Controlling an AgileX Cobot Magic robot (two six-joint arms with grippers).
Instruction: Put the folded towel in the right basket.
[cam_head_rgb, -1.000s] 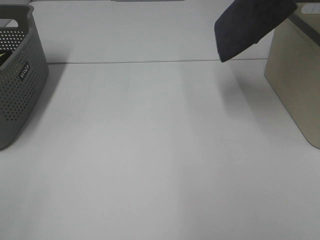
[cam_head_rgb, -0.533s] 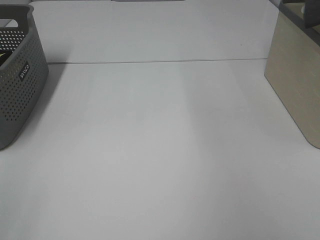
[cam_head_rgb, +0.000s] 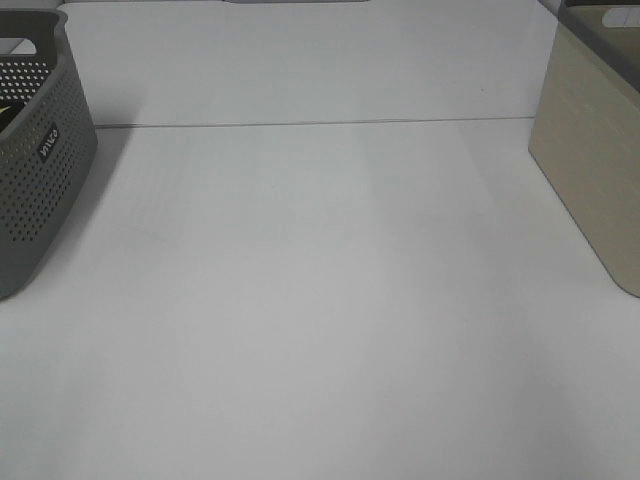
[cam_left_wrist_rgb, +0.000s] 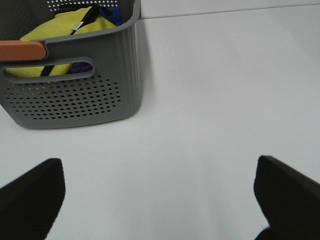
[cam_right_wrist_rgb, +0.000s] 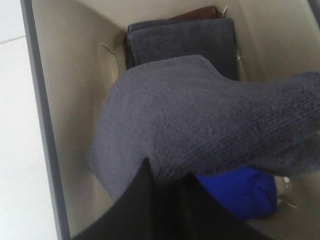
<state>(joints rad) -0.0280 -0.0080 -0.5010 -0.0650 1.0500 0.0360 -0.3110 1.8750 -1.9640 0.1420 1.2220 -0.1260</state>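
In the right wrist view my right gripper (cam_right_wrist_rgb: 167, 187) is shut on the folded grey towel (cam_right_wrist_rgb: 200, 120) and holds it inside the top of the beige right basket (cam_right_wrist_rgb: 75, 75). The towel hangs over a blue cloth (cam_right_wrist_rgb: 240, 192) and near a stacked dark grey towel (cam_right_wrist_rgb: 182, 42) in the basket. In the exterior high view the left basket and the right basket's outer wall (cam_head_rgb: 590, 170), rim and part of its inside show; the towel and both grippers are out of that view. My left gripper (cam_left_wrist_rgb: 160, 200) is open and empty above the table, near the grey left basket (cam_left_wrist_rgb: 75, 95).
The grey perforated left basket (cam_head_rgb: 40, 150) stands at the table's left edge and holds yellow cloth (cam_left_wrist_rgb: 65, 30) and purple items. A brown towel edge (cam_right_wrist_rgb: 195, 12) lies at the far end of the right basket. White table (cam_head_rgb: 320, 300) lies between the baskets.
One second ago the grey towel hung in the exterior view at the top right beside the right basket. It has since moved right, out of that view, over the basket.
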